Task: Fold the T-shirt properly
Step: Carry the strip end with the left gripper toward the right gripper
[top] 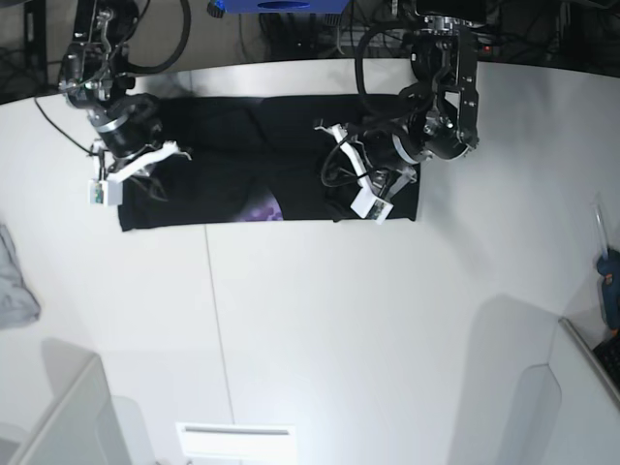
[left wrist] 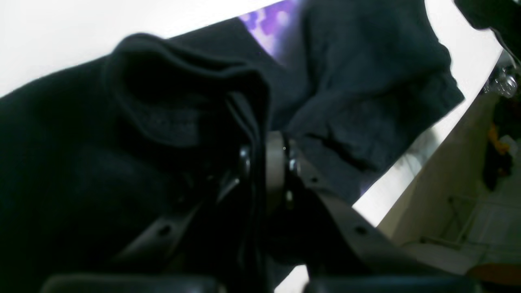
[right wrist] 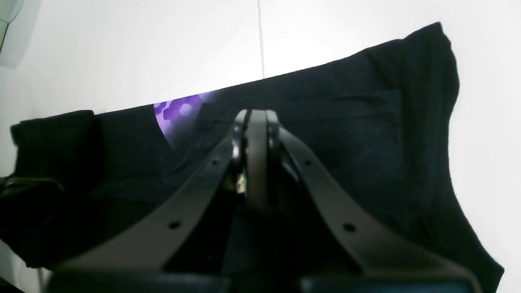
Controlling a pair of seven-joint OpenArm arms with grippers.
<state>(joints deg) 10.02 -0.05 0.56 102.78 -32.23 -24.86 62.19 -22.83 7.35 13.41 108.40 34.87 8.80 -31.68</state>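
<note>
Lying across the far part of the white table (top: 320,329), the T-shirt (top: 232,174) is a long black band, and a small part of its purple print (top: 263,209) shows at the near edge, about in the middle. The left gripper (left wrist: 260,156) is clamped on a raised fold of the black cloth; in the left wrist view the fabric passes between the two fingers and bunches up above them. In the base view this arm is over the right half of the shirt. The right gripper (right wrist: 256,122) has its fingers pressed together, and no cloth between them can be seen; it hangs over the left end of the shirt, well above the surface. A small grey cloth (top: 14,281) lies at the left edge of the table, well apart from the shirt. No container with things in it can be made out on the table.
</note>
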